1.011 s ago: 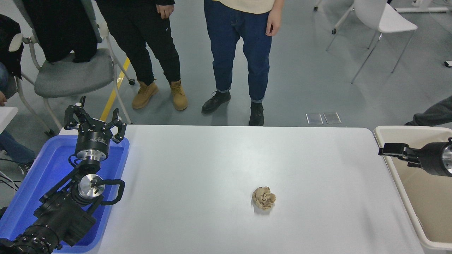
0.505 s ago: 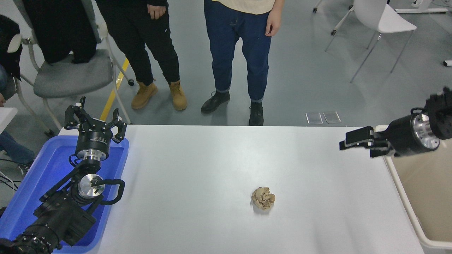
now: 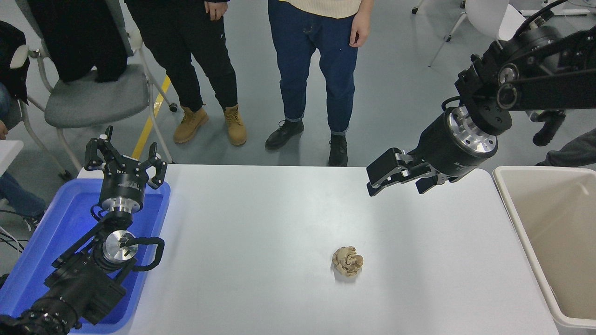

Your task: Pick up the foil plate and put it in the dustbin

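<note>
Nothing silver lay anywhere I could see: no foil plate on the white table [image 3: 260, 209], and none showing in the visible part of the dustbin [image 3: 517, 209] at the table's right end, whose tan inside looked bare, though its right side ran out of sight. The only loose thing on the table was a crumpled tan paper ball [image 3: 348, 261], well apart from both arms.

The right gripper [image 3: 389, 179] hung above the table's far right part, to the left of the dustbin, its arm slanting down from the upper right. Its jaws looked only slightly parted and held nothing. The left gripper [image 3: 125, 160] sat parked over the blue tray [image 3: 28, 260] at the lower left, fingers spread and empty.

Two people stood at the far side of the table, hands at their sides.

To my eye the plate was either already binned out of view or not there at all, so the sensible thing was to check the bin before reaching for anything. If the arm went on, it needed to stay high and leave the paper ball alone, since that was not the plate.
</note>
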### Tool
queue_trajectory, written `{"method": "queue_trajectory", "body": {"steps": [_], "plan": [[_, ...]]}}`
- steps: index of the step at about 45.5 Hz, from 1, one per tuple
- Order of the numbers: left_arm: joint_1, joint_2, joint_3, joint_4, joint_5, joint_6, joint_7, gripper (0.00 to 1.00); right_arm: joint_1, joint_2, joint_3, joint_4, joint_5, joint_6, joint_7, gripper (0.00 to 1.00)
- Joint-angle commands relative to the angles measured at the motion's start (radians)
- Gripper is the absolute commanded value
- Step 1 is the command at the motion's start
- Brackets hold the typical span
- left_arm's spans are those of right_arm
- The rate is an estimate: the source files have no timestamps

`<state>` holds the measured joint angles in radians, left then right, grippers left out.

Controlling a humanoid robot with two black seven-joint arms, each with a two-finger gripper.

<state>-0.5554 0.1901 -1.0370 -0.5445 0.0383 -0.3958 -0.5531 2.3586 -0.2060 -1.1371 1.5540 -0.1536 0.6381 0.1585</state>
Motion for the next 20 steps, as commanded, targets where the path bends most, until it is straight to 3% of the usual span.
{"method": "queue_trajectory", "body": {"steps": [1, 20], "plan": [[0.0, 0.0, 0.0, 0.0, 0.0, 0.0, 0.001, 0.99, 0.094, 0.076, -0.09, 0.005, 0.043, 0.069, -0.002, 1.0], [0.0, 0.0, 0.0, 0.0, 0.0, 0.0, -0.001, 0.99, 0.131, 0.069, -0.179, 0.037, 0.054, 0.091, -0.002, 1.0]]}}
